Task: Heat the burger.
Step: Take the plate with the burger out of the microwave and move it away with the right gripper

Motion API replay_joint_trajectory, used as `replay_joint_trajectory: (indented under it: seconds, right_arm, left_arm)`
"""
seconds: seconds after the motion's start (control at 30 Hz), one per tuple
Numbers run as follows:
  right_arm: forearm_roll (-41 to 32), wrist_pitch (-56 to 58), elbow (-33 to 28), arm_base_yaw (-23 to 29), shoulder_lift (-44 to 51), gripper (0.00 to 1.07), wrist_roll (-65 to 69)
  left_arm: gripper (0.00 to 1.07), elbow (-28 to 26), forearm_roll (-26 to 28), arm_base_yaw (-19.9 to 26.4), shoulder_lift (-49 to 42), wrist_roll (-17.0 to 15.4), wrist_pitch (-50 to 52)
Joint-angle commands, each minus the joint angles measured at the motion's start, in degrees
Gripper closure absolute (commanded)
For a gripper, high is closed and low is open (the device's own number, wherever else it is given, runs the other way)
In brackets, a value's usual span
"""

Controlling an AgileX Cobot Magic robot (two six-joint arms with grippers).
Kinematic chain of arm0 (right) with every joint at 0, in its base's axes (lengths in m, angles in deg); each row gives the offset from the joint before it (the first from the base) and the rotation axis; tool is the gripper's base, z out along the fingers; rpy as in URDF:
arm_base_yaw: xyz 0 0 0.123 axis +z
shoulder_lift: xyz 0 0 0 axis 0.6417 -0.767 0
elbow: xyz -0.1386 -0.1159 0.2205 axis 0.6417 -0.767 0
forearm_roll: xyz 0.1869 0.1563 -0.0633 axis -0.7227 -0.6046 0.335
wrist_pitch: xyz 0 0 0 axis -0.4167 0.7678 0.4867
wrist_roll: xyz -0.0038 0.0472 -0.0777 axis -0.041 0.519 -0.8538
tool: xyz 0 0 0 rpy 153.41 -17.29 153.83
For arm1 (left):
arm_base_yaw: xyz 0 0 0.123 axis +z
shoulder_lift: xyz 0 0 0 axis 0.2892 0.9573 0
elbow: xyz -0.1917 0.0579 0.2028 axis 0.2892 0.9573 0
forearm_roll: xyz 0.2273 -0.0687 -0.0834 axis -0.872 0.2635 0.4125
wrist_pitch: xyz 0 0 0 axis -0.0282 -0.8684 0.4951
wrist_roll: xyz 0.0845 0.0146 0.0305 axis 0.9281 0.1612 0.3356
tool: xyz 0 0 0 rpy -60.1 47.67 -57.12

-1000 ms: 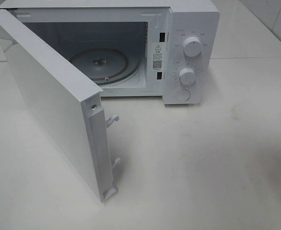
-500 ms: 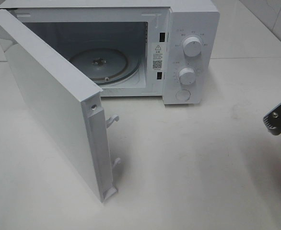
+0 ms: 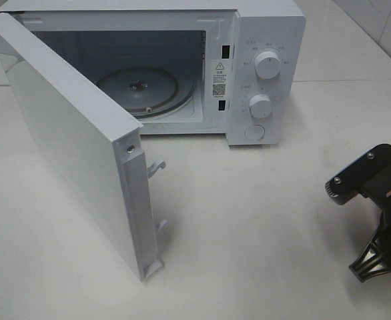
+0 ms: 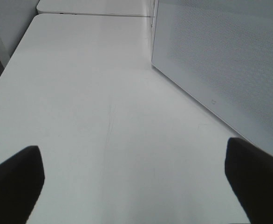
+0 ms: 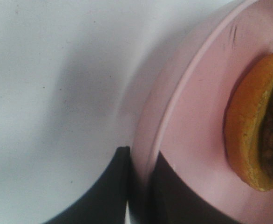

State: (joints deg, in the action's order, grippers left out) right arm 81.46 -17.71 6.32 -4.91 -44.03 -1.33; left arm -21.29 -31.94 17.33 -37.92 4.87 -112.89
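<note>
Microwave (image 3: 262, 40) at 12 o'clock on the white table (image 3: 262, 220), door (image 3: 69, 140) swung wide open toward 8 o'clock. Inside: glass turntable (image 3: 142, 90), bare, nothing resting on it.

Right gripper (image 5: 139, 186) at 4 o'clock by the table edge, jaws nearly closed, pinching the rim of a pink plate (image 5: 192, 116). On that plate: burger (image 5: 255, 130), only partly in view, bun edge and dark patty showing. Plate partly in the overhead view, burger outside it.

Left gripper (image 4: 132, 186) spread wide, holding nothing, beside the outer face of the door.
</note>
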Motion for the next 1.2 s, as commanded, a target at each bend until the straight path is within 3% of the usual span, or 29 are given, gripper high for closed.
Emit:
replay_joint_trajectory:
  seconds: [0.03,0.23,0.43,0.5,0.57,0.6,0.63,0.83,1.2]
  right_arm:
    - [5.27,1.78,0.4,-0.23,-4.01,1.07,4.76]
    - [9.74,-0.57,0.4,-0.23,-10.31,1.07,12.83]
    - [14.61,-0.74,0.4,-0.23,-15.76,1.0,23.26]
    - [14.84,-0.8,0.4,-0.23,-16.04,0.88,24.24]
    - [14.55,-0.8,0.4,-0.23,-15.81,0.84,23.89]
    - [14.27,-0.8,0.57,-0.17,-14.73,0.76,23.09]
    - [14.27,-0.8,0.57,-0.17,-14.73,0.76,23.09]
    - [7.39,-0.23,2.18,-0.11,-8.14,0.58,13.81]
    - [-7.96,0.69,5.04,-0.11,8.14,0.54,-4.3]
  left_arm:
    - [0.09,-0.06,0.0,0.23,-0.86,0.06,0.29]
    - [0.09,-0.06,0.0,0.23,-0.86,0.06,0.29]
    - [0.09,-0.06,0.0,0.23,-0.86,0.06,0.29]
    - [0.09,-0.06,0.0,0.23,-0.86,0.06,0.29]
    - [0.09,-0.06,0.0,0.23,-0.86,0.06,0.29]
    - [0.09,-0.06,0.0,0.23,-0.86,0.06,0.29]
    - [0.09,-0.06,0.0,0.23,-0.86,0.06,0.29]
    - [0.09,-0.06,0.0,0.23,-0.86,0.06,0.29]
    - [0.09,-0.06,0.0,0.23,-0.86,0.06,0.29]
